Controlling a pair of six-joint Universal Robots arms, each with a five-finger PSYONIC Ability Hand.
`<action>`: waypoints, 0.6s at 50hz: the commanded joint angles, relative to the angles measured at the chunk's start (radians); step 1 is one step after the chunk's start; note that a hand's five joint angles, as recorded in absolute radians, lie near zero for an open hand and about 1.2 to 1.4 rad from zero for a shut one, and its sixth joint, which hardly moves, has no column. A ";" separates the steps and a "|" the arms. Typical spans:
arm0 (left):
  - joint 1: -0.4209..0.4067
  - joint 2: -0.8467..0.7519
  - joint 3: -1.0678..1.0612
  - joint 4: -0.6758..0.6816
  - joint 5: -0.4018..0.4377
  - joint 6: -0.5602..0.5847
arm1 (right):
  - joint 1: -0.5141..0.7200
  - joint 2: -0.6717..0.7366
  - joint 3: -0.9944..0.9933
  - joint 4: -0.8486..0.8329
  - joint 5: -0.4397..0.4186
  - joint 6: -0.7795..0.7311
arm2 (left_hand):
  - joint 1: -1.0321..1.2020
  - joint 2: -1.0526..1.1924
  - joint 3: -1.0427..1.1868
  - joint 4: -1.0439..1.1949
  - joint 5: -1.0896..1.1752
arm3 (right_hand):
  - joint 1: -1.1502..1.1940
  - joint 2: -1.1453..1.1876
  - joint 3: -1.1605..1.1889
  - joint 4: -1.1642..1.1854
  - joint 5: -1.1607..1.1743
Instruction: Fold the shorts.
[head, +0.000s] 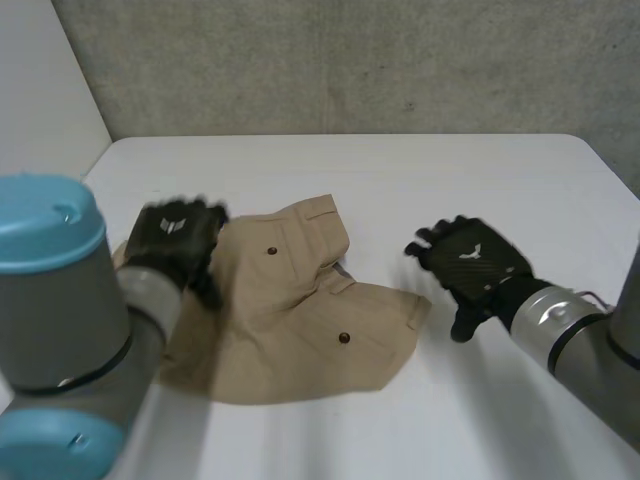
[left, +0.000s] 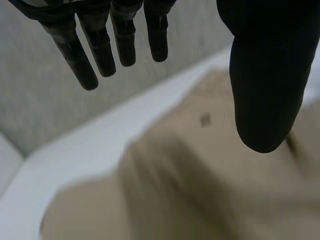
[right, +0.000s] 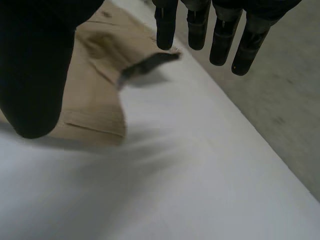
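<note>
The tan shorts (head: 290, 310) lie spread out on the white table (head: 420, 180), with two dark buttons showing. My left hand (head: 178, 238) hovers over the shorts' left edge, its fingers (left: 100, 45) straight and apart from the thumb, holding nothing. The cloth (left: 200, 180) lies below that palm. To the right of the shorts, my right hand (head: 470, 262) hangs above bare table. Its fingers (right: 220, 35) are spread and empty, and the shorts' edge (right: 95, 85) lies beside its thumb.
A grey wall (head: 350, 60) rises behind the table's far edge. Bare white tabletop (right: 200, 175) stretches to the right of the shorts and behind them.
</note>
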 joint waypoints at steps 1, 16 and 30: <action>0.010 0.054 -0.206 -0.068 0.019 -0.002 | 0.100 0.121 -0.060 0.020 -0.036 -0.198 | 0.141 0.141 0.143 0.142 0.141 | 0.032 0.015 0.020 -0.001 -0.008; 0.057 -0.050 -0.319 0.132 0.036 0.032 | 0.114 0.353 -0.197 -0.021 -0.040 -0.276 | 0.118 0.118 0.119 0.119 0.117 | 0.392 0.375 0.380 0.360 0.353; 0.051 -0.096 -0.264 0.288 0.027 0.236 | 0.109 0.235 -0.209 -0.034 -0.009 -0.157 | 1.057 1.057 1.058 1.058 1.057 | 1.190 1.174 1.178 1.158 1.151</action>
